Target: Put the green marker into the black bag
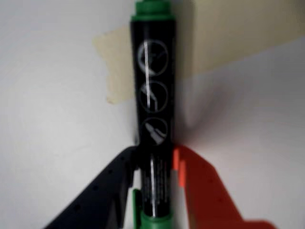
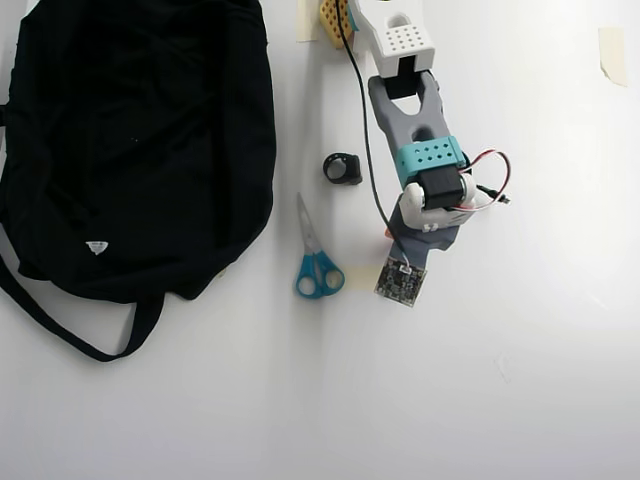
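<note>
Glossy plastic marker (image 1: 153, 109); matt cloth bag (image 2: 140, 140).

Overhead view: blue-handled scissors (image 2: 315, 260) lie closed on the white table (image 2: 520, 380), blades pointing up-frame, w/ a small black ring-shaped object (image 2: 342, 168) just above-right, apart from them. Beige masking tape pieces: one at right edge (image 2: 612, 54), one under wrist view (image 1: 114, 67).

Looks like a hobbyist's desk or small maker lab rather than a kitchen or shop. Plain white table (image 2: 520, 400) under a fixed overhead camera, with masking tape (image 2: 612, 52) stuck down at 2 o'clock. 3D-printed arm (image 2: 415, 130) with exposed wiring and a bare circuit board. Blue-handled scissors (image 2: 315, 262) near centre, black bag (image 2: 130, 140) at 10 o'clock.
</note>
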Controlling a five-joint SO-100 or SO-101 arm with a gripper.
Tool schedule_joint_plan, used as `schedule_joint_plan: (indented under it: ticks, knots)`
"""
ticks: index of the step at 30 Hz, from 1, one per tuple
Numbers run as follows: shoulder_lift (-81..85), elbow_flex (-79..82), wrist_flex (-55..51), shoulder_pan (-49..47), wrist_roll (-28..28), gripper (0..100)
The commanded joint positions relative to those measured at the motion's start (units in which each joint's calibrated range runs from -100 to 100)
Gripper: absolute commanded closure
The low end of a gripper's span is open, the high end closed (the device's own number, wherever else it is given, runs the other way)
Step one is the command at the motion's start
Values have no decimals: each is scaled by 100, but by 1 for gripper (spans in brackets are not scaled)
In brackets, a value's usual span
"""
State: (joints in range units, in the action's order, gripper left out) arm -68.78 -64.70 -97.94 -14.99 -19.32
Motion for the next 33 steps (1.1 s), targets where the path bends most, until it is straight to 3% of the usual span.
schedule_joint_plan:
  ticks: [1,12,33]
  knots:
    - [73,-322,-120,63,28,98]
    - [231,-843,-129,108,44,98]
    - [1011,-376,-146,70,159,98]
